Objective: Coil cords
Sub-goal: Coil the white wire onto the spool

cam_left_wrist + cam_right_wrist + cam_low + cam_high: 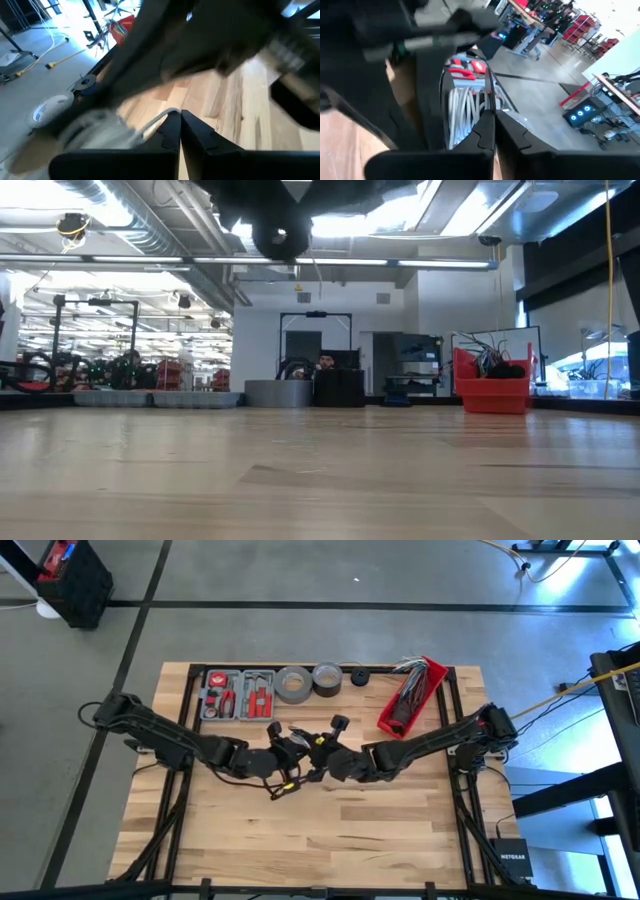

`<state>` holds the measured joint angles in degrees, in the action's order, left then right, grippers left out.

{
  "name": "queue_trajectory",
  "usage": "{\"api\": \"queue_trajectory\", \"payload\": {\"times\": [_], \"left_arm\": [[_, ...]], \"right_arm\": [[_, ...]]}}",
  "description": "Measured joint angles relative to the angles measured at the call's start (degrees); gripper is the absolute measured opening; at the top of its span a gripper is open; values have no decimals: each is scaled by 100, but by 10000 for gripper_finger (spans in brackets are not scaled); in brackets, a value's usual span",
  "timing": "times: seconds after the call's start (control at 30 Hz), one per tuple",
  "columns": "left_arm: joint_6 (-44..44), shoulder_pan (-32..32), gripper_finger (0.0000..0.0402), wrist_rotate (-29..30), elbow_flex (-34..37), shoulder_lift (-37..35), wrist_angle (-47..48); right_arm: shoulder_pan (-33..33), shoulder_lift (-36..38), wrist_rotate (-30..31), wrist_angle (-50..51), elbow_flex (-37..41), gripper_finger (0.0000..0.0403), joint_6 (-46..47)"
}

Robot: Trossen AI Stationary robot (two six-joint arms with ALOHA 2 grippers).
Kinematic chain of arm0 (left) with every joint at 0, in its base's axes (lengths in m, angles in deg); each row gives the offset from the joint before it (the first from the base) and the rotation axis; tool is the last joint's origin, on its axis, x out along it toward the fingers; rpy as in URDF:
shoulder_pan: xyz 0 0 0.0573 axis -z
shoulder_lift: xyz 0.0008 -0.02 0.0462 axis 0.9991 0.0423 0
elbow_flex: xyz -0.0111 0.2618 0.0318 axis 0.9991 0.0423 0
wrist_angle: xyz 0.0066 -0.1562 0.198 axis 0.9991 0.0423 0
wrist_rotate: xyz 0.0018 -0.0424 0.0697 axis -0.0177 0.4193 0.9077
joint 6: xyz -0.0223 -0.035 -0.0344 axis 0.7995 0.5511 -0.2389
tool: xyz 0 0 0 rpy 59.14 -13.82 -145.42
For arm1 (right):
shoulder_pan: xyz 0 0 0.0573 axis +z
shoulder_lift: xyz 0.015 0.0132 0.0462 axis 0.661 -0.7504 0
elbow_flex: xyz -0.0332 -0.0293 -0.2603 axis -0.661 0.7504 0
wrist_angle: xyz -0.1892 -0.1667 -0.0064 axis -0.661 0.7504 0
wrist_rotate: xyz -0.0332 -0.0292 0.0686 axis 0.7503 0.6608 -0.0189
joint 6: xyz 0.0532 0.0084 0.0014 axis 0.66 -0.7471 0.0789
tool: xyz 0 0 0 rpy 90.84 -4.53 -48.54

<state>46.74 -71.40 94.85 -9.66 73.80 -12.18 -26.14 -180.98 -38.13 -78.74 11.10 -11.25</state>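
Here, both pincers meet above the worktop (320, 830) centre, coiling the cords (465, 112).
Left pincer (180, 131) and right pincer (494, 131) each look clenched on white strands; loops should stay even and taut.

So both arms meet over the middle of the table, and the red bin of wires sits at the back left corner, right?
Not quite. The arms do meet over the middle of the table, but the red bin of wires sits at the back right corner, as the high view shows.
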Motion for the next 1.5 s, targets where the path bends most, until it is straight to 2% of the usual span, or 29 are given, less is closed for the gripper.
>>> {"api": "queue_trajectory", "payload": {"times": [0.43, 0.73, 1.0, 1.1, 1.33, 1.5], "left_arm": [[-47, -13, 0, 42, -15, 24, -54], [-179, -12, 0, 11, -26, 66, -5], [-115, -139, 0, -3, -4, 74, 581], [-7, -204, 0, -13, 12, 112, 802], [-16, 2, 0, 3, 9, -160, 1375], [216, 307, 0, 28, 4, -703, 1796]], "right_arm": [[17, 448, 45, 244, 2, 5, -12], [19, 945, -536, 283, 13, 5, -53], [54, 1383, -929, 315, -15, 5, 75], [102, 1532, -895, 340, -13, 5, -9], [141, 1615, -691, 1529, 0, 5, 9], [124, 1470, -599, 1780, 445, 5, 1]]}}
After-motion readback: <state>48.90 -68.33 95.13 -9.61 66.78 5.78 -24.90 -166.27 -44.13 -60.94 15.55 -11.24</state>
